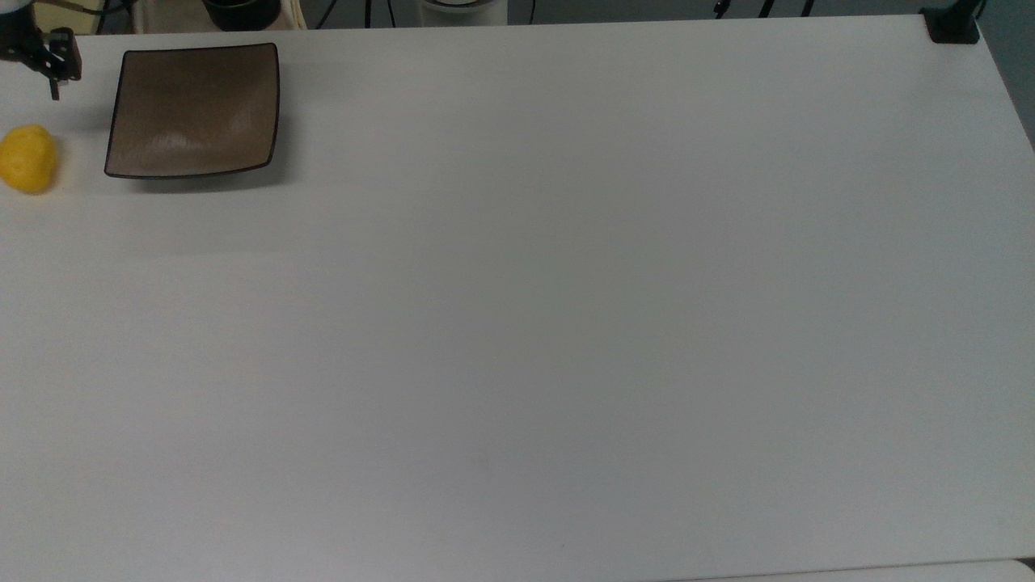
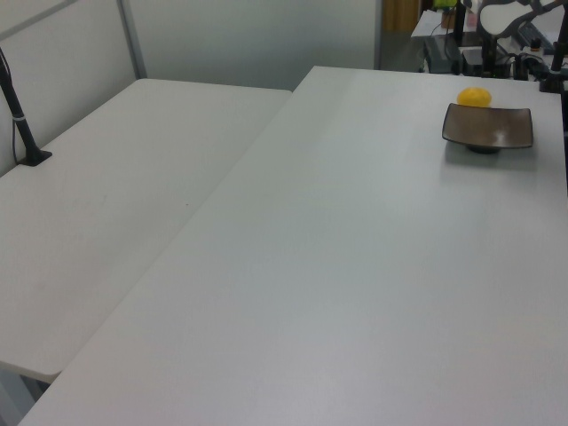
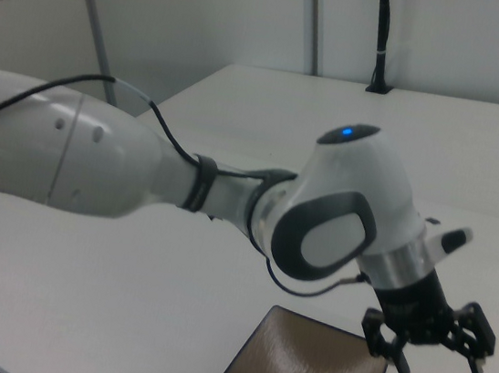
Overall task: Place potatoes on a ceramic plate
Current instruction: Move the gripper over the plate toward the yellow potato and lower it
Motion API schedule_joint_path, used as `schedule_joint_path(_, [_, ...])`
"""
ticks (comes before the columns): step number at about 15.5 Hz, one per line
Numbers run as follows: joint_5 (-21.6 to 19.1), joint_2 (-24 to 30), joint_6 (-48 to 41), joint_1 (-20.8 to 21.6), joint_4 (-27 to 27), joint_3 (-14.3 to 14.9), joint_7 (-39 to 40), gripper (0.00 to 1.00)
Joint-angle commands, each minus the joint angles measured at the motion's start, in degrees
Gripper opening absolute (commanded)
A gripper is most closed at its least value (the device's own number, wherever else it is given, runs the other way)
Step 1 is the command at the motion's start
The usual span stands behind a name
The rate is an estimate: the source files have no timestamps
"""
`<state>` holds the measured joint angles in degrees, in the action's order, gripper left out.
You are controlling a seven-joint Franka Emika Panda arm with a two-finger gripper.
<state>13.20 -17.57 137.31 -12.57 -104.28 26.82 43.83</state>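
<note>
**Gripper over table corner, potato on bare surface**

A matte white table [image 1: 566,323] is being viewed beside pale partition walls. The lumpy yellow potato [image 1: 27,158] is lying just beside the square, dark-rimmed, glazed brown ceramic plate [image 1: 194,109]. The gripper [image 3: 440,357] is being held wide open, empty, above both.

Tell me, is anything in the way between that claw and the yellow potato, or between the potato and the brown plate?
Nothing visible is. The gripper hangs open above bare table, the potato lies beside the ceramic plate, apart from it, and the plate holds nothing.
</note>
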Motion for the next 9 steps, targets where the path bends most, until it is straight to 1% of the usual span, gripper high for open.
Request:
schedule_joint_path(1, [2.7, -5.4, 3.0, -2.0, 1.8, 0.0, 1.1, 1.0])
schedule_joint_path(2, [2.8, -6.5, 3.0, -2.2, 1.9, 0.0, 1.3, 1.0])
schedule_joint_path(6, [2.9, -10.8, 3.1, -4.0, 5.5, -0.5, 1.3, 1.0])
schedule_joint_path(9, [3.1, -12.7, 4.7, -4.1, 6.4, -0.5, 1.3, 1.0])
